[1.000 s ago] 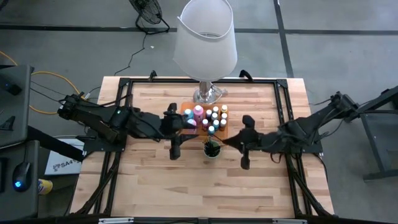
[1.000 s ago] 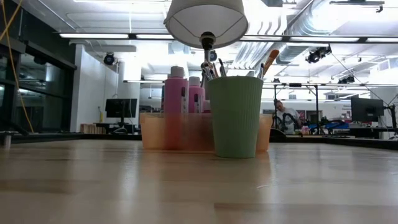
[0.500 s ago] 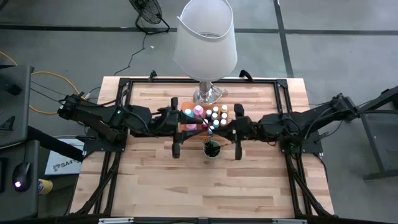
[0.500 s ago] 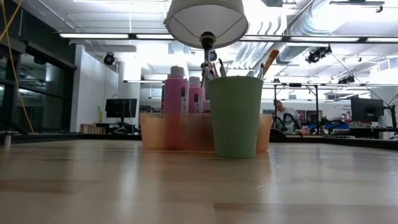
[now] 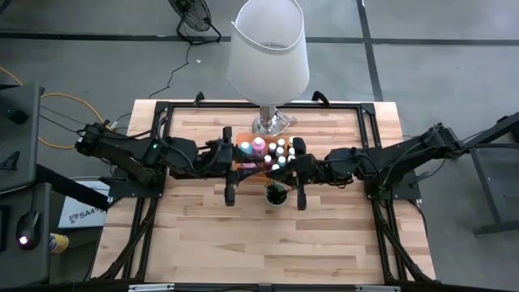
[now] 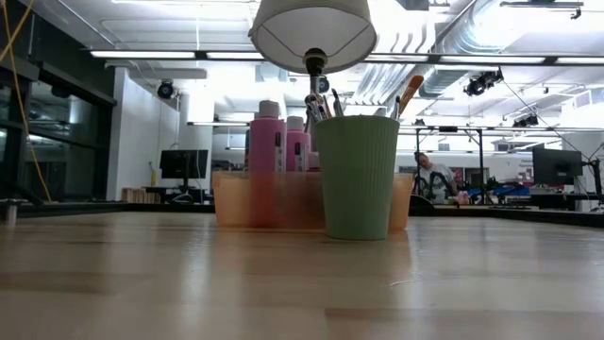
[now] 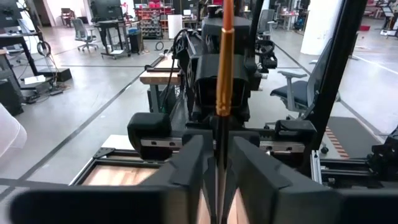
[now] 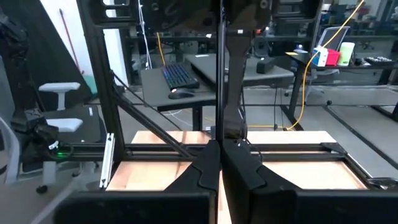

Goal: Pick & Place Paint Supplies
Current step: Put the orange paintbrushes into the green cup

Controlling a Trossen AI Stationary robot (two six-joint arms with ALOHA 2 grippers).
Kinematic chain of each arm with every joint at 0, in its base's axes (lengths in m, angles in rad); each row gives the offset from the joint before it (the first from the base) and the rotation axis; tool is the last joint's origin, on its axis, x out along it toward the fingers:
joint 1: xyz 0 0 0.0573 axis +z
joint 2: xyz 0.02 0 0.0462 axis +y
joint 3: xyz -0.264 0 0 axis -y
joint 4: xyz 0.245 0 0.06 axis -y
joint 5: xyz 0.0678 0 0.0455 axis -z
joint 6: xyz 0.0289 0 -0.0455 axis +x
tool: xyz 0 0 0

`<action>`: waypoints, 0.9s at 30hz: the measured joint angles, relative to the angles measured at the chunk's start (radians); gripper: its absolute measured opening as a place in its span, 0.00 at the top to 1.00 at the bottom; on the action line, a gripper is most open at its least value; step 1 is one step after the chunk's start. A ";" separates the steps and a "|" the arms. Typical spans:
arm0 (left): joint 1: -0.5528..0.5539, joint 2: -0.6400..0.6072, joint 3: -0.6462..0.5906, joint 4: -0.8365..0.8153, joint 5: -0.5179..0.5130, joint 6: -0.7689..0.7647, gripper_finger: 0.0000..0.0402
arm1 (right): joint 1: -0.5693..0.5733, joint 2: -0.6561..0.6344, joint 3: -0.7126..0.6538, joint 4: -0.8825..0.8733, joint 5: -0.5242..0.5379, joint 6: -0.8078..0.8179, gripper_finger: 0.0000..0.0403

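A brush with a copper ferrule and a dark handle stands upright between the fingers of my left gripper, which hangs level above the orange tray. The tray holds small paint bottles and taller pink bottles. Just nearer stands a green cup with brushes sticking out. My right gripper faces the left one from the right, above tray and cup. Its fingers are shut, and a thin dark line rises from between them. My left gripper pinches the brush's dark handle just below the ferrule, between its two fingers. The fingers come level from the table's left and lie across the brush. The brush stands upright, ferrule up, clear of the table. My right gripper: I cannot tell whether the thin dark line is something it holds.
A big lamp with a white shade stands on a metal foot just behind the tray, its shade overhanging it. A black frame runs around the tabletop. Bare wood lies toward the near edge.
My right gripper has gone toward the table's left, from beside the cup to over the tray and cup, close to the left gripper, and has turned level. My left gripper has tipped up a little in place.
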 joint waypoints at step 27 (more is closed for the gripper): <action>0.071 0.146 0.001 0.006 0.094 -0.027 0.99 | 0.001 -0.261 0.000 -0.505 0.098 0.395 0.52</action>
